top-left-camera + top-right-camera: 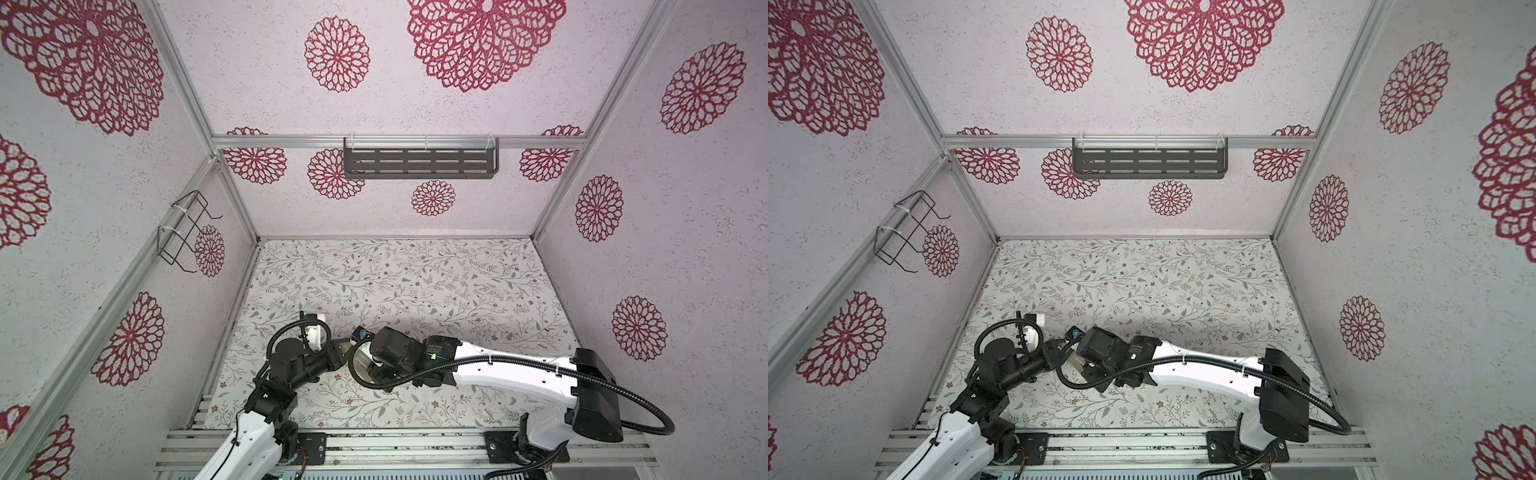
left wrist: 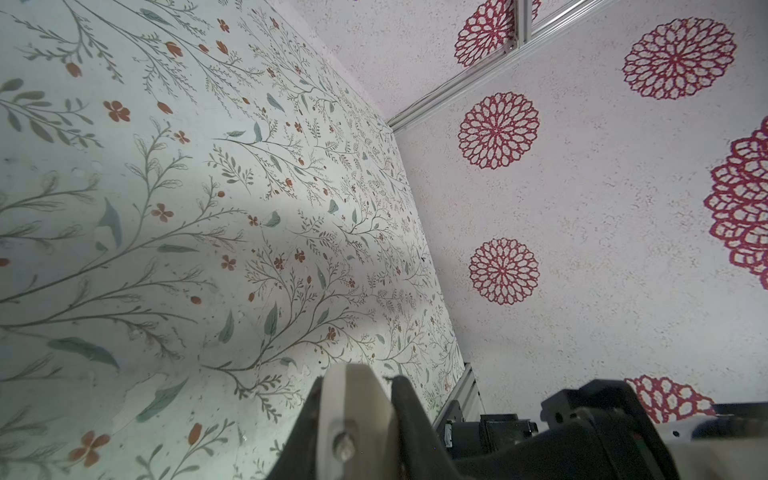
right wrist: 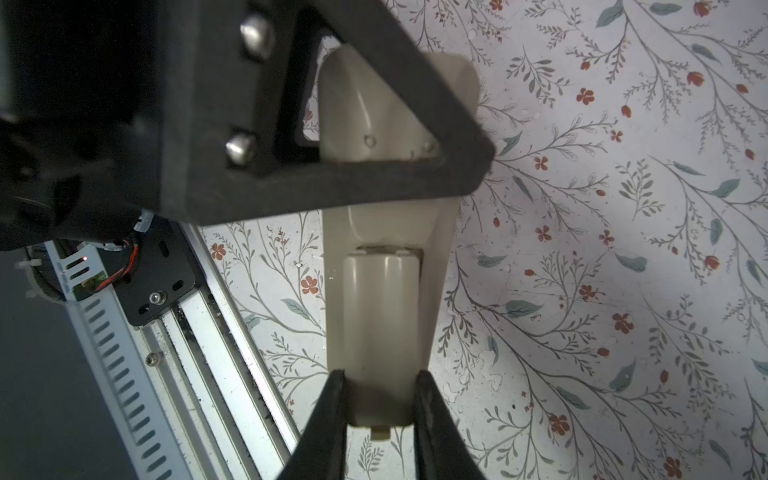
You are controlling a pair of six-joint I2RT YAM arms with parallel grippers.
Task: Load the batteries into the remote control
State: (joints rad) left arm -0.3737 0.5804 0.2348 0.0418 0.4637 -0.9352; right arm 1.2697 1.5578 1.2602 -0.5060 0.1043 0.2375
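I hold the remote control (image 3: 386, 228) back-up over the table (image 3: 582, 249): left hand (image 2: 357, 386) clenched on one end, right hand (image 3: 380, 395) pinching the sides of the beige cover (image 3: 380, 311) on its back. In both top views my wrists (image 1: 399, 353) hide most of it; a slotted shelf (image 1: 419, 162) and wire basket (image 1: 185, 232) hang on the walls

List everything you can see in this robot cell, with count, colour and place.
remote control: one, beige back showing, held between both arms
battery cover: one, beige, on the remote's back, between the right fingers
batteries: none visible
shelf: one, dark grey, back wall
wire rack: one, black, left wall
table: one, floral pattern, under the arms
left fingers: two, black, shut on the remote's other end
right fingers: two, black, shut on the cover
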